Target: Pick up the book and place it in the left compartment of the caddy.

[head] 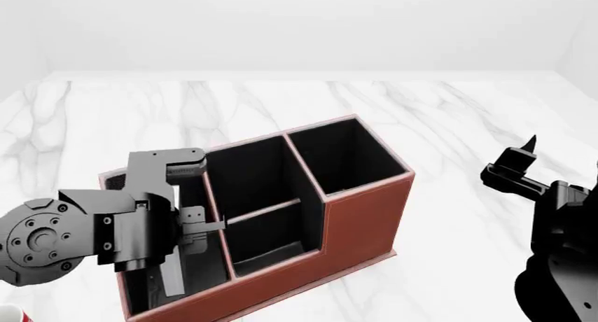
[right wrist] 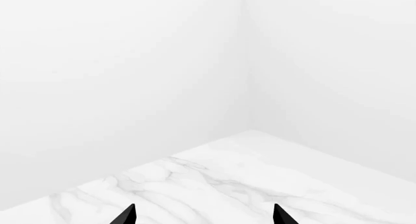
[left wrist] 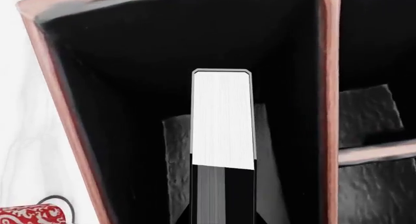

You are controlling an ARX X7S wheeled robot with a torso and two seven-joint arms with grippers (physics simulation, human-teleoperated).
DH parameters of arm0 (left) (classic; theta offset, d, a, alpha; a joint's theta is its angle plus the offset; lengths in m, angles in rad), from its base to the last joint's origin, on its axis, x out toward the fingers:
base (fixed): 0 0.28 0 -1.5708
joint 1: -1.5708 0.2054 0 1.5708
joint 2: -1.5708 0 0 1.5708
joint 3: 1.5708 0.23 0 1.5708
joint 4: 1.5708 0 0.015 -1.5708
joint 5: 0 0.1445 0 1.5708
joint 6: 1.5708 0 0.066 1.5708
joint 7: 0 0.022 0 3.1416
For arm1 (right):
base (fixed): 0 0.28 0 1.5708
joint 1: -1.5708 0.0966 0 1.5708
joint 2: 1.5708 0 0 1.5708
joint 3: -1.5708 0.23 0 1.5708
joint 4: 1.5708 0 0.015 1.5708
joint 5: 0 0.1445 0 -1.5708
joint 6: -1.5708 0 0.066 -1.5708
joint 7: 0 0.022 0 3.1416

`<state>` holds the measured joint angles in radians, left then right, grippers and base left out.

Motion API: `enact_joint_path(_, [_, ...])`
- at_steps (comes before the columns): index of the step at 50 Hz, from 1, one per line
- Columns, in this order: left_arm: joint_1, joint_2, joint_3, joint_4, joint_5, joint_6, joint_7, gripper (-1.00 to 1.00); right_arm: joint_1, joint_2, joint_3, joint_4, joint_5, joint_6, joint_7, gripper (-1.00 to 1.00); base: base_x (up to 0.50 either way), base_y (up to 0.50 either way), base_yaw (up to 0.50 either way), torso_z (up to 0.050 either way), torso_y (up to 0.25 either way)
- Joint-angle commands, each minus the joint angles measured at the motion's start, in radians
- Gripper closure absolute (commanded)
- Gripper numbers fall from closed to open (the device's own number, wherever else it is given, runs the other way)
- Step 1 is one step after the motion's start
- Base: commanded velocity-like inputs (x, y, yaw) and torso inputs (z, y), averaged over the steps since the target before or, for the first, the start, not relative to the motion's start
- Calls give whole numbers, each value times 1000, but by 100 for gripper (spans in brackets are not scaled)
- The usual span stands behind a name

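Observation:
In the left wrist view I look straight down into the caddy's left compartment (left wrist: 123,87), a long black-lined slot with reddish-brown walls. The book (left wrist: 223,119) stands on edge inside it, white page edges facing me, black cover as a thin outline. My left gripper (left wrist: 223,207) is shut on the book's near end, its dark fingers flanking the shaded pages. In the head view the left gripper (head: 176,269) reaches down into the left end slot of the caddy (head: 360,217). My right gripper (right wrist: 204,215) hangs open and holds nothing, off to the caddy's right (head: 522,161).
A red patterned mug (left wrist: 31,215) stands on the white marble table (head: 439,119) just outside the caddy's left wall. The split middle slots (head: 257,189) and the square right slot (head: 341,157) hold nothing. White walls close the table's far side.

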<state>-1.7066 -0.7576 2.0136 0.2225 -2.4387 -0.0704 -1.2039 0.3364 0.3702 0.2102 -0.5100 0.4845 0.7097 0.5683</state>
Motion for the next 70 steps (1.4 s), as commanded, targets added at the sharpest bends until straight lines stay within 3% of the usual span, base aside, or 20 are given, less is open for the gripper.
enact_joint_path(1, [30, 12, 3, -39, 27, 29, 26, 100, -1, 2, 0, -4, 5, 0, 3, -100, 0, 0, 0, 0, 0])
enact_joint_path(27, [61, -5, -16, -25, 22, 49, 58, 100, 2, 6, -5, -2, 9, -2, 8, -100, 0, 0, 0, 0, 1])
enact_joint_path(28, [55, 0, -14, -31, 21, 22, 78, -100, 3, 6, -5, -1, 10, -2, 8, -100, 0, 0, 0, 0, 0])
enact_joint_path(51, [7, -11, -32, -35, -3, -22, 63, -100, 5, 9, -10, 1, 13, -5, 14, -100, 0, 0, 0, 0, 0])
enact_joint_path(57, [-51, -36, -50, 15, -20, -40, 18, -100, 9, 12, -10, -3, 17, 1, 16, -100, 0, 0, 0, 0, 0])
enact_joint_path(70, [-333, -114, -165, 131, -191, -127, -173, -100, 12, 14, -17, -7, 19, 2, 19, -100, 0, 0, 0, 0, 1])
